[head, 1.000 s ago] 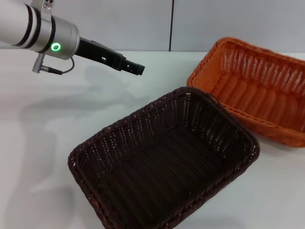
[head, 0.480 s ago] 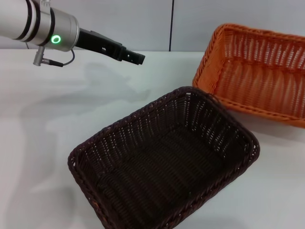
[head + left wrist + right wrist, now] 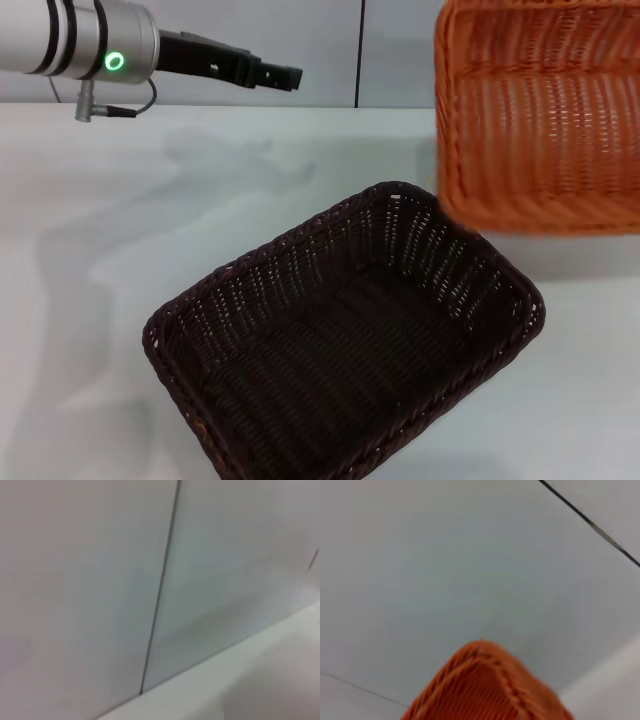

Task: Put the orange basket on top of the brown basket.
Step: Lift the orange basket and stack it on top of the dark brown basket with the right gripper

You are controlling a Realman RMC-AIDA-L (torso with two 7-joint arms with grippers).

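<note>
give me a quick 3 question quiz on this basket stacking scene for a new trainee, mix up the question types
1. True or false: the orange basket is resting inside the brown basket.
2. Multiple choice: where is the left gripper?
A. gripping the brown basket's rim
B. in the air over the far left part of the table, touching neither basket
C. underneath the orange basket
3. Fill in the word: in the head view the orange basket is tipped so that its open ____ faces the camera.

Key
1. False. It is lifted and tilted, up beyond the brown basket's far right corner.
2. B
3. inside
</note>
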